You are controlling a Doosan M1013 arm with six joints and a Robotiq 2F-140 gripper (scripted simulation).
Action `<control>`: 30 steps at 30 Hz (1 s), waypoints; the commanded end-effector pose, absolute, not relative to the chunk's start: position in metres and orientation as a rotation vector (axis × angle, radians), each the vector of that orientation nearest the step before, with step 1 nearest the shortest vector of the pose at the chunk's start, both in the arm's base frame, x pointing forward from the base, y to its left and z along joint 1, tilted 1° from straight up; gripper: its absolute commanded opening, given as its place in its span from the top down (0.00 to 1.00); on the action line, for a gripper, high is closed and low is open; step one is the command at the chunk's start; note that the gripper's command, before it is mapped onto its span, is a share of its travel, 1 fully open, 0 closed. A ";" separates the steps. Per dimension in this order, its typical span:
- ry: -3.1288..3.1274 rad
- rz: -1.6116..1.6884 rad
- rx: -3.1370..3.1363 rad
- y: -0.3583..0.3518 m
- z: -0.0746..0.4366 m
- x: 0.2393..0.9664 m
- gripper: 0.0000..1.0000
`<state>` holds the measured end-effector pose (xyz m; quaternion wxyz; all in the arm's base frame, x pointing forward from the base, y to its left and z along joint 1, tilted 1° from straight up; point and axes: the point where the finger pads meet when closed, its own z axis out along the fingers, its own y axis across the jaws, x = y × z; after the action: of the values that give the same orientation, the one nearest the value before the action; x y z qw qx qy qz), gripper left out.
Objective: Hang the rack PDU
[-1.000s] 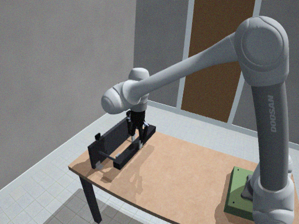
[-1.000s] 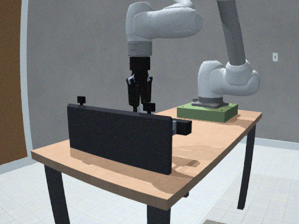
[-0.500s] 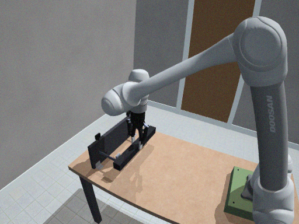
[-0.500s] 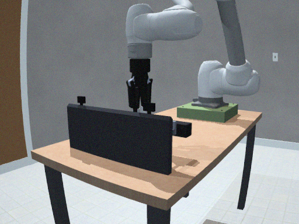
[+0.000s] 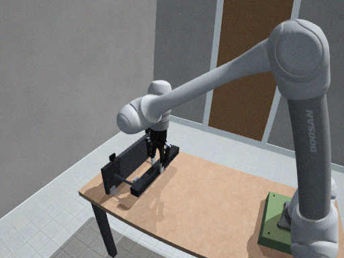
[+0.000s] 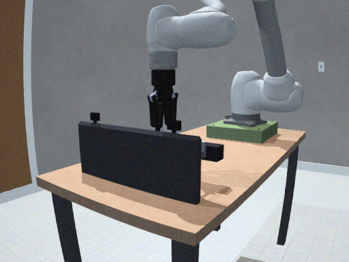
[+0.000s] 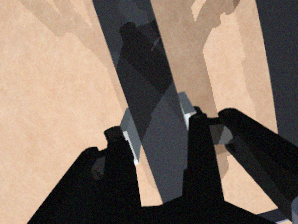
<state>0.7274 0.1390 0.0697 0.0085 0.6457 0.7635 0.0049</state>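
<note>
The rack PDU [image 5: 155,169] is a long black bar that lies along the table just in front of an upright black back panel [image 5: 125,162]. My gripper [image 5: 158,165] points straight down and is shut on the PDU near its far half. In the wrist view the fingers clamp the dark bar [image 7: 143,90] from both sides. In the exterior view the panel [image 6: 140,160] hides most of the PDU; only one end [image 6: 213,151] sticks out on the right. I cannot tell whether the bar rests on the table or hangs just above it.
Two small black tabs [image 6: 95,117] [image 6: 175,124] stand on the panel's top edge. A thin grey rod [image 5: 124,179] runs between the panel and the PDU near the table's front-left corner. The arm's green base plate [image 5: 277,220] sits at the far end of the wooden table.
</note>
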 end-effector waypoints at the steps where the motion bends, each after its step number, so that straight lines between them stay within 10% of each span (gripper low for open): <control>1: 2.386 0.016 2.018 0.139 0.070 0.727 1.00; 14: 2.386 0.016 2.018 0.139 0.070 0.727 1.00; 15: 2.386 0.016 2.018 0.139 0.070 0.727 0.00; 30: 2.386 0.016 2.018 0.139 0.070 0.727 0.00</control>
<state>0.7274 0.1390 0.0697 0.0085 0.6457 0.7635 0.0049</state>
